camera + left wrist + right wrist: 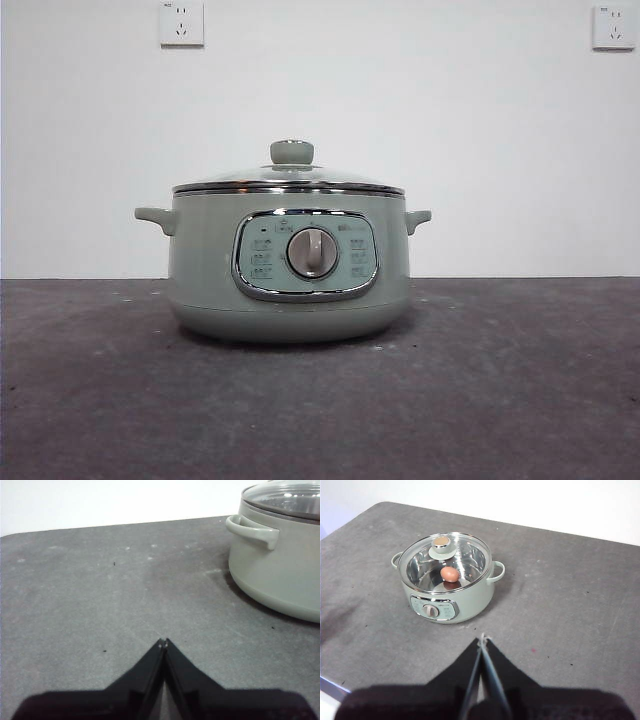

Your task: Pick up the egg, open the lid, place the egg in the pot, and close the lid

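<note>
Both end effectors are closed on nothing, as far as I can see from my station. In the left wrist view the left end effector [163, 642] has its two jaws pressed together at the tips, low over the grey table [100, 590], and the pot [280, 575] stands apart from it at the right edge of the frame, one side handle turned toward the camera. In the right wrist view the right end effector [482, 639] is also shut, with the jaws meeting in a thin line, and it hangs high and well back from the pot, which sits in the upper left of that frame.

Beyond the jaws, the egg [450, 574] already lies inside the pot, on the shiny metal bottom, seen through the glass. The lid [445, 560] sits on the rim, and in the front view it looks level and closed all around. So I judge the task is nearly or fully done.

About handling: I think the egg is light, smooth and easy to crack, so only a gentle side grip would suit it. The glass lid is stiff and probably slippery; its green knob [291, 152] is the one good place to hold. The pot looks heavy and stable.
</note>
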Motion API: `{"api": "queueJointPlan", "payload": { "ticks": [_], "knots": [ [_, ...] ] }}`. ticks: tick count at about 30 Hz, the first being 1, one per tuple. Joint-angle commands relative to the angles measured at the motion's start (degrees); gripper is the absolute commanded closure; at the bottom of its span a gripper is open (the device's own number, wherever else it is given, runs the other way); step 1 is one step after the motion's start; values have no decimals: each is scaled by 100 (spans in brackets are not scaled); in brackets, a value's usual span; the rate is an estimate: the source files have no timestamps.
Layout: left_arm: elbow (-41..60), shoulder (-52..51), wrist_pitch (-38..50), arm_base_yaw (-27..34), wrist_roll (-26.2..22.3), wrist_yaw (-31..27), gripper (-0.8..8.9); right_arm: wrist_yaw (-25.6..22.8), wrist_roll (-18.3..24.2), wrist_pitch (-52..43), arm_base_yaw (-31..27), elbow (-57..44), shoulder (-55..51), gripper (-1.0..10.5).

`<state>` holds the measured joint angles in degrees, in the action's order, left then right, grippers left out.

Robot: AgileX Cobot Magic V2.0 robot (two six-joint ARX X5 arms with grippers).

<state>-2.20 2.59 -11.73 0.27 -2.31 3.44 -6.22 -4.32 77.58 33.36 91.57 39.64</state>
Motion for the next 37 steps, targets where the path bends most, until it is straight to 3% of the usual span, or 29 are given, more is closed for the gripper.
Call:
{"api": "queueJointPlan", "payload": {
  "ticks": [1,5,9,14,19,24,30,37],
  "knots": [
    [74,46,20,17,37,-4,817,-24,-61,149,4,-35,0,945],
    [74,109,20,17,37,-4,817,-66,61,129,-20,-35,0,945],
    [74,153,20,17,37,-4,817,-387,227,-44,-573,-68,-111,945],
    [74,155,20,17,35,-4,817,269,645,-1163,-1766,-673,-603,945],
    [74,155,20,17,37,-4,817,1036,938,-2796,-2811,-2361,-1537,945],
    [74,155,20,17,35,-4,817,1604,748,-4583,-3421,-4496,-2496,945],
    [74,155,22,17,37,-4,817,1587,732,-5877,-3530,-6478,-3224,945],
    [74,155,22,17,37,-4,817,1565,728,-6612,-3530,-7991,-3755,945]
  ]
}}
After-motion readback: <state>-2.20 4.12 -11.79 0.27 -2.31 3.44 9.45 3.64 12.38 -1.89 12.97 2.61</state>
